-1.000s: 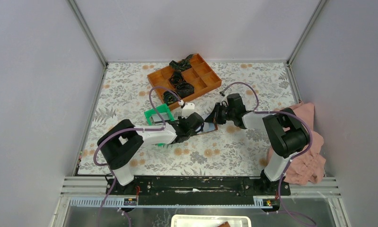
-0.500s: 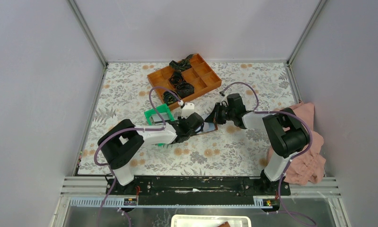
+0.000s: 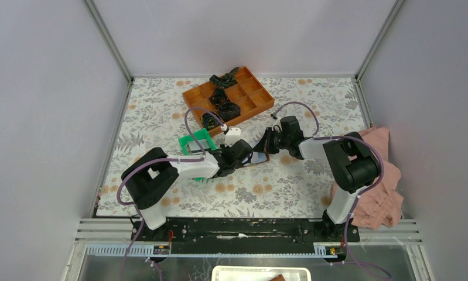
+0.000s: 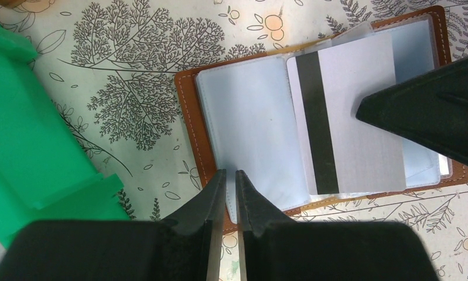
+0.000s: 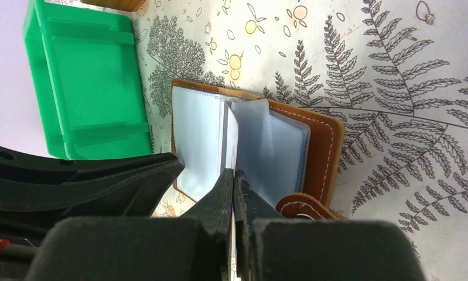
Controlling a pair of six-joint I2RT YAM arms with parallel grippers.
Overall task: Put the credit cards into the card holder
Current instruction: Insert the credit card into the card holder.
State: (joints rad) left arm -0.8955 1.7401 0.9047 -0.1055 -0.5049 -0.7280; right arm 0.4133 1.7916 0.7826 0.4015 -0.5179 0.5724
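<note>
Only my right elbow (image 3: 353, 164) has eased inward. My right gripper (image 5: 234, 175) clamps a credit card (image 4: 345, 117) over the open card holder (image 4: 187, 117) mid-desk; my left gripper (image 4: 230, 175) rests on its sleeve edge. Next, I reckon: slide the card squarely into a sleeve.

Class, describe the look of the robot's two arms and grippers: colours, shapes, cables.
The left arm and right arm have pale grey links between bulky black joint housings, each trailed by a looping purple cable. The left gripper and right gripper are matte black, their fingers tapering to narrow wedges.
</note>
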